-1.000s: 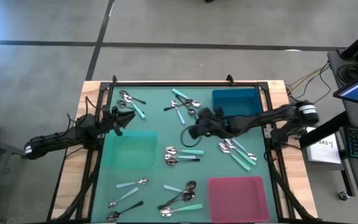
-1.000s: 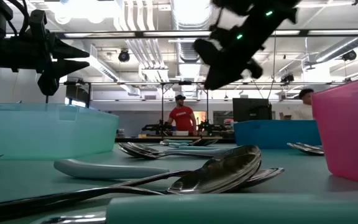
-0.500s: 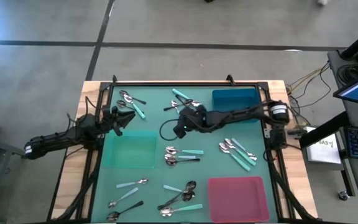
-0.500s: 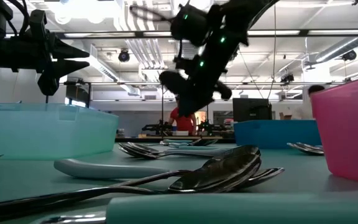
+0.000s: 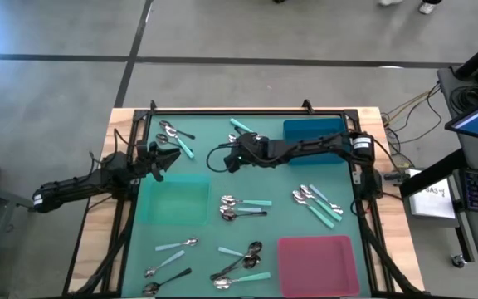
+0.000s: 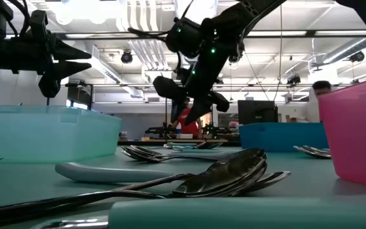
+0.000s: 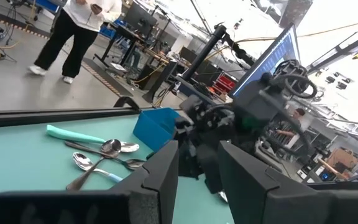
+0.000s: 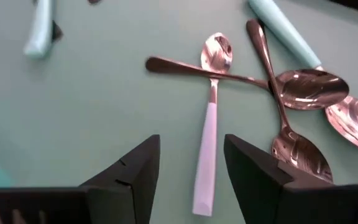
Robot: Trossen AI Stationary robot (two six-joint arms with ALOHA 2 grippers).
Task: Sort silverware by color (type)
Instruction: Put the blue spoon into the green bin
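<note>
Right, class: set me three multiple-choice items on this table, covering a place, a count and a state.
1. Where is the right gripper?
A. Over the pink tray
B. Over the spoons beside the blue tray
C. Off the table

2. How many coloured trays are on the table?
A. One
B. Two
C. Three

3. How is the right gripper?
A. Open, holding nothing
B. Shut on a spoon
C. Shut on a tray rim

Answers:
1 B: the right gripper hangs over the spoon cluster next to the blue tray.
2 C: there are the blue tray, a teal tray and a pink tray.
3 A: its fingers stand apart, with the pale-handled spoon lying on the mat between them.
</note>
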